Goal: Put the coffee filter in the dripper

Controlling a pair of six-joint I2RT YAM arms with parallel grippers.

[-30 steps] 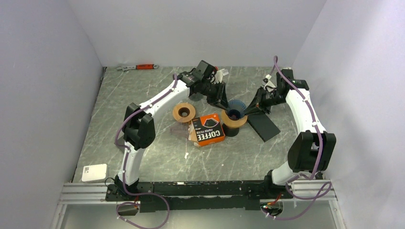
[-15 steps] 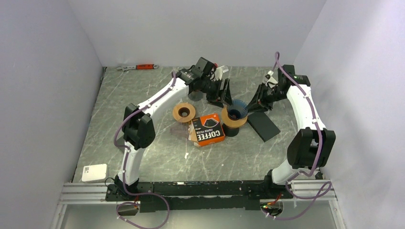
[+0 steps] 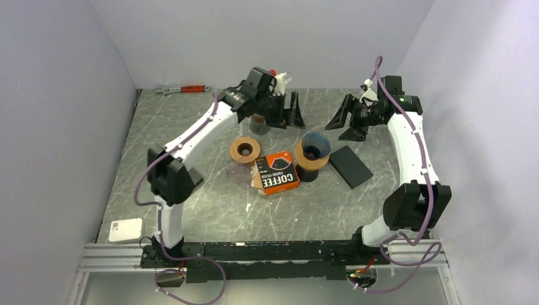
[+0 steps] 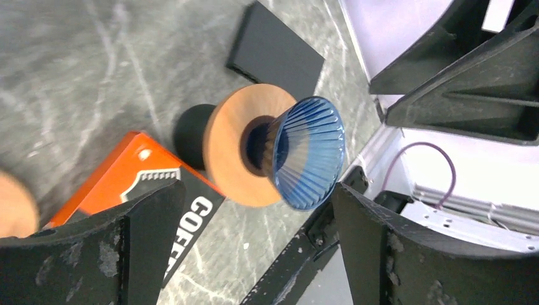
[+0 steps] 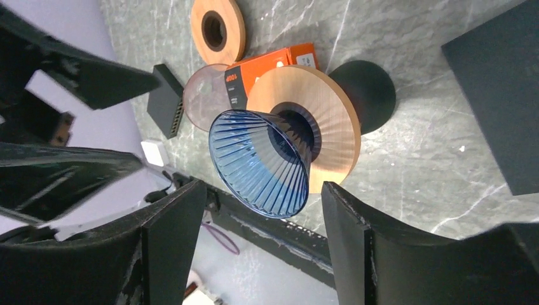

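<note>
- Grey veined stone counter [image 3: 191,190].
- Blue ribbed glass dripper [image 3: 316,145] sits upright in a wooden collar [image 3: 309,164].
- Spread wide, empty: left fingers [image 4: 394,254], right fingers [image 5: 171,248].

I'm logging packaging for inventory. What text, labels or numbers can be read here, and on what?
"COFFEE": large white letters on the orange box.
"PAPER FILTER": smaller white line beside it, on the same box.
The label on the white device and the small print on the box's end are too small to read.
</note>
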